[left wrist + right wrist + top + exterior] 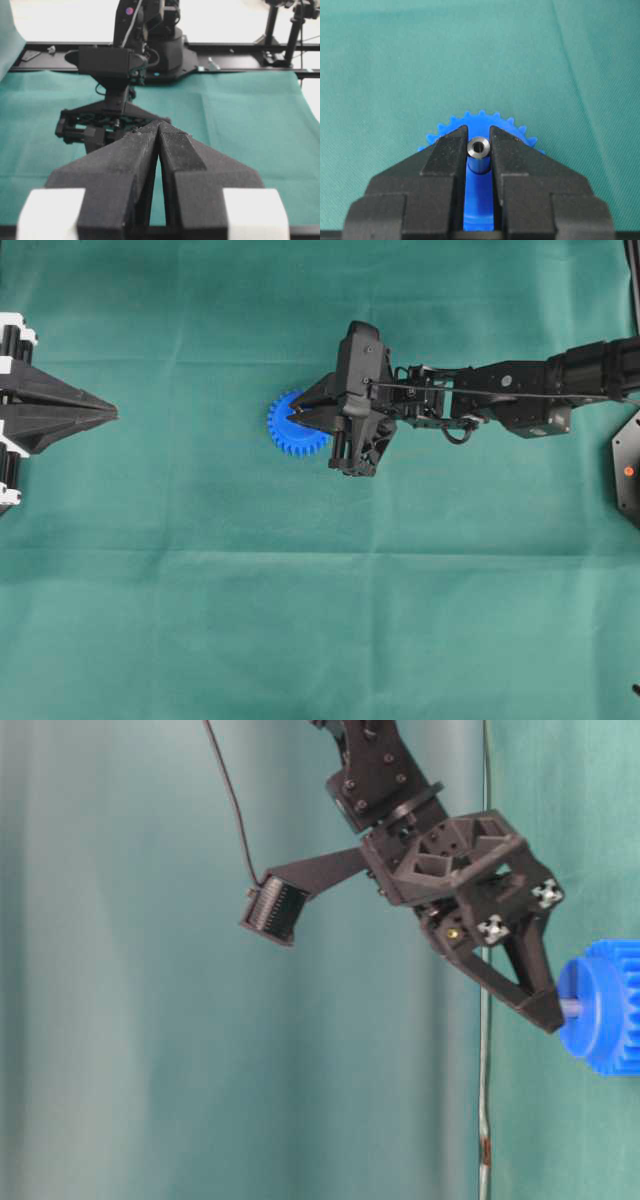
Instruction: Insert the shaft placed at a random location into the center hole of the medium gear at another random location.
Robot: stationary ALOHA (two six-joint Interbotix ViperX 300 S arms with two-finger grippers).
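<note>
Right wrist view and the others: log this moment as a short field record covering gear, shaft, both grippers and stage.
medium gear: blue, flat on the green cloth, partly under the right gripper
shaft: silvery pin, upright between the fingertips, over the gear's hub
center hole: hidden by the shaft and fingers
right gripper: shut on the shaft
left gripper: shut, empty, parked at the table's edge
stage: shaft at the hub; depth of insertion cannot be told

One blue gear (290, 430), one metal shaft (478, 155), two grippers (112, 413) (298, 416), one green cloth (300, 620).
</note>
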